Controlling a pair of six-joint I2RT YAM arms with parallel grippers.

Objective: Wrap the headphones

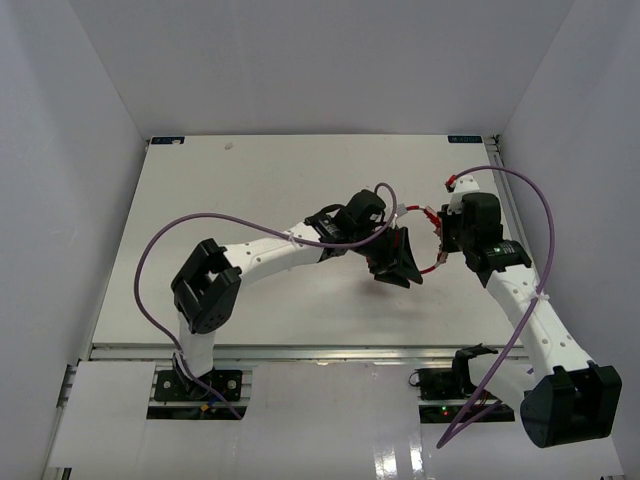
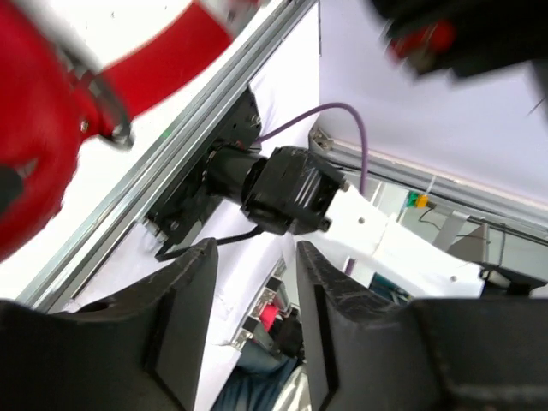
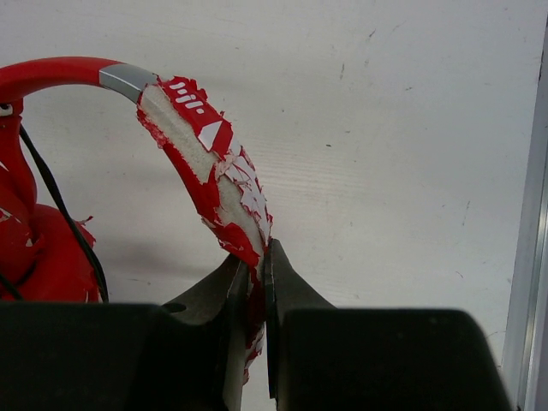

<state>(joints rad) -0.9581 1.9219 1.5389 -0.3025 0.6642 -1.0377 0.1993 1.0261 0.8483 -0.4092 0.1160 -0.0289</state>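
Headphones [image 3: 197, 145], one bright red over-ear pair with a peeling padded headband, sit over the right half of the single white table [image 1: 250, 180], between two grippers. The right gripper [image 3: 257, 257] has its two black fingers pressed onto the headband, pinching it. One red ear cup [image 3: 38, 257] and one thin black cord [image 3: 51, 195] show to its left. The left gripper [image 2: 255, 253], just left of the headband, has its two fingers spread apart, gripping no part of the pair. Two thick purple cables [image 1: 150, 260] loop off the arms.
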